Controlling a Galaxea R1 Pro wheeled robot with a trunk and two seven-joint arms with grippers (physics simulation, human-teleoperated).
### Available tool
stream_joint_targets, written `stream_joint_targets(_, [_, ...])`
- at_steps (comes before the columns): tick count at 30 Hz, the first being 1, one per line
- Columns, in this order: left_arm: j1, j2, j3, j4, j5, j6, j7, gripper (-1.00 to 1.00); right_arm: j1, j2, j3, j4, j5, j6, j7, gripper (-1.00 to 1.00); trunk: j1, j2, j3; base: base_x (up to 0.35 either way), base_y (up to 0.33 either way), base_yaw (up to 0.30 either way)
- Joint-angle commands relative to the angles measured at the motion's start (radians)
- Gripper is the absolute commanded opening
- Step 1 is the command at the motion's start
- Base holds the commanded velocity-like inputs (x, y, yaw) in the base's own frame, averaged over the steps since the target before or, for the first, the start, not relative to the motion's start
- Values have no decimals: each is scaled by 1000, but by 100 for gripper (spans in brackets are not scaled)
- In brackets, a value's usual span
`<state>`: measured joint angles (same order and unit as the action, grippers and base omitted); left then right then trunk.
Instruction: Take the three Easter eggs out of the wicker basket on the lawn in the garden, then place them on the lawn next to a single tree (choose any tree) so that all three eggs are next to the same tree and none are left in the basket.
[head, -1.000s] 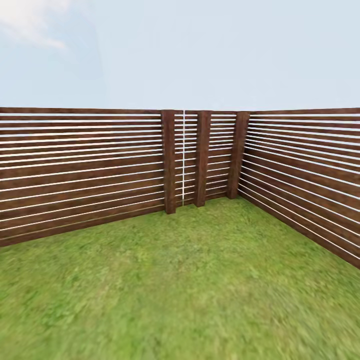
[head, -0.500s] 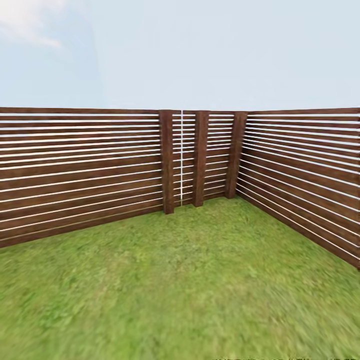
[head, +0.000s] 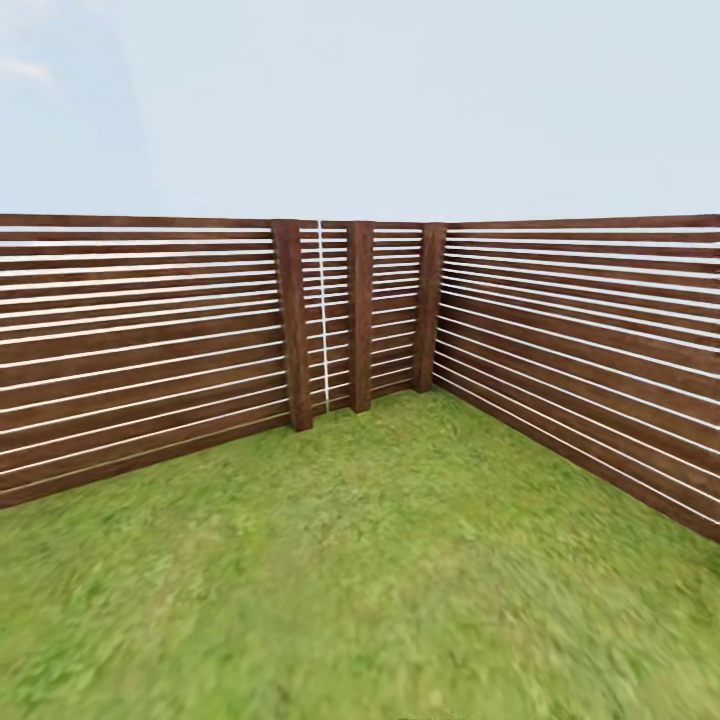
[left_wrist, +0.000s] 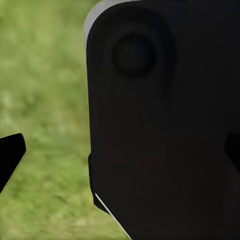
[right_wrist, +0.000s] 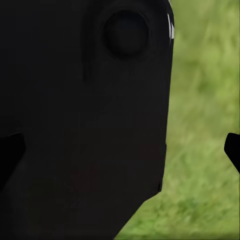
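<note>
The lawn (head: 380, 560) of mottled green grass spreads ahead up to a corner of the garden's fence. The Easter eggs, the wicker basket and the tree are out of view. In the left wrist view my left gripper (left_wrist: 120, 155) is open, one dark fingertip (left_wrist: 11, 152) at each edge of the picture, with a black part of my own body (left_wrist: 165, 125) and blurred grass behind. My right gripper (right_wrist: 120, 152) is open the same way, a fingertip (right_wrist: 233, 150) standing out against the grass.
A dark brown horizontal-slat fence (head: 140, 350) runs along the left and meets another stretch (head: 590, 350) on the right at a corner with three posts (head: 358, 315). Pale sky lies above it.
The fence corner has slid left in the head view, so the camera has turned to the right. Nothing in the scene itself has moved.
</note>
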<state>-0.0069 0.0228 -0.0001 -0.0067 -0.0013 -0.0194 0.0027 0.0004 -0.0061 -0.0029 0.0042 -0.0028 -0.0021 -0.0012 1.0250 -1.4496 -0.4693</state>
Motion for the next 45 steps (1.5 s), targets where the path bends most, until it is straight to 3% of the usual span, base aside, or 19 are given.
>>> stream_joint_targets(1, [0,0,0,0,0,-2,0,100,0,0,0,1,0,-1,0,100,0,0,-1,0,0,-294])
stream_joint_targets(45, [0,0,0,0,0,-2,0,100,0,-6,2,9,0,-2,3,100,0,0,-1,0,0,-295])
